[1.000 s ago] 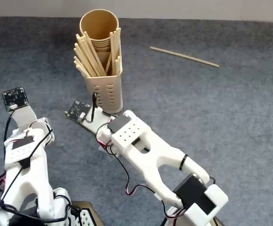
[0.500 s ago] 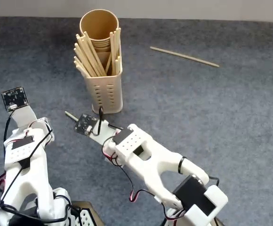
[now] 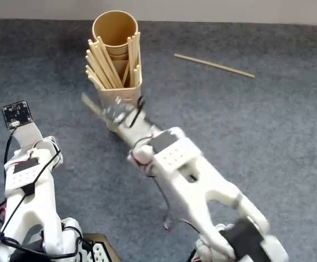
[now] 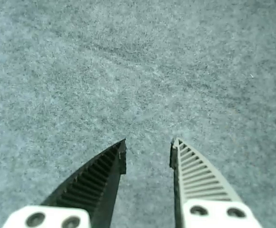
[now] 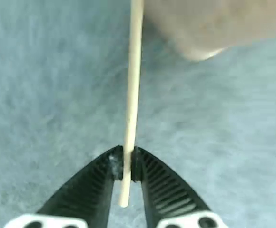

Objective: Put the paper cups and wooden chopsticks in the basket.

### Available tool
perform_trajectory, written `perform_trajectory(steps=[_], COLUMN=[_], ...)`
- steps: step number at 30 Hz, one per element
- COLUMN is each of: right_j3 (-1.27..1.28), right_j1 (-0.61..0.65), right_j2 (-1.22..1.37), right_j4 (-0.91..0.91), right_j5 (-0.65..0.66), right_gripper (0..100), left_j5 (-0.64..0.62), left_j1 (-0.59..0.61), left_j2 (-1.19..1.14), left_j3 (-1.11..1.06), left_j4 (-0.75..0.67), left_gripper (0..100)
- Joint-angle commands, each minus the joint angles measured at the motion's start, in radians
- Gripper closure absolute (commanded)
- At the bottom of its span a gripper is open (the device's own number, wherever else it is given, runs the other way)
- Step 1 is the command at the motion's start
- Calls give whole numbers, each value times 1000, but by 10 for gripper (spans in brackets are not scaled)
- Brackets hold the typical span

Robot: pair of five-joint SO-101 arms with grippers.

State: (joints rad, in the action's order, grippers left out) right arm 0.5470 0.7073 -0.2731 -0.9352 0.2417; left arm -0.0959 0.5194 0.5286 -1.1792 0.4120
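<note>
A tan perforated basket (image 3: pixel 123 101) stands at the back of the grey carpet. It holds several wooden chopsticks (image 3: pixel 101 68) and stacked paper cups (image 3: pixel 115 30). My right gripper (image 5: pixel 127 164) is shut on a wooden chopstick (image 5: pixel 133 80) and holds it in the air just in front of the basket (image 5: pixel 214 23). In the high view that chopstick (image 3: pixel 93 105) sticks out to the left of the right gripper (image 3: pixel 120 113). Another chopstick (image 3: pixel 214 65) lies on the carpet at the back right. My left gripper (image 4: pixel 147 152) is open over bare carpet at the near left.
Grey carpet (image 3: pixel 257 125) covers the whole work area. The left arm (image 3: pixel 27 185) stands at the near left and the right arm (image 3: pixel 197 185) stretches from the near right toward the basket.
The right arm has lifted a chopstick off the carpet and swung it up toward the basket's front. The left arm has stayed still.
</note>
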Motion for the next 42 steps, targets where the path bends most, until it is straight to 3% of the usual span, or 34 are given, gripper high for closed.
perform_trajectory(steps=[1,5,8,18,24,28,34,39,42], right_j3=[-91,-117,-124,-383,-475,-406,-277,-206,-197], right_j1=[-42,-41,-44,-44,-91,-137,-137,-137,-134], right_j2=[-421,-641,-619,-177,67,85,28,7,2], right_j4=[-45,42,197,532,674,737,782,819,811], right_j5=[-37,-37,-35,-46,-258,-328,-308,-311,-310], right_gripper=[993,993,993,993,993,993,984,859,837], left_j5=[-5,-5,-5,-2,-2,-2,-2,48,48], left_j1=[-30,-30,-36,-68,-65,-67,-67,-68,-68], left_j2=[15,15,15,15,15,15,15,15,15], left_j3=[10,7,7,-15,-13,-13,-24,-24,-24], left_j4=[-21,-32,-32,-37,-38,-38,-64,-64,-64], left_gripper=[819,819,819,819,819,819,819,820,820])
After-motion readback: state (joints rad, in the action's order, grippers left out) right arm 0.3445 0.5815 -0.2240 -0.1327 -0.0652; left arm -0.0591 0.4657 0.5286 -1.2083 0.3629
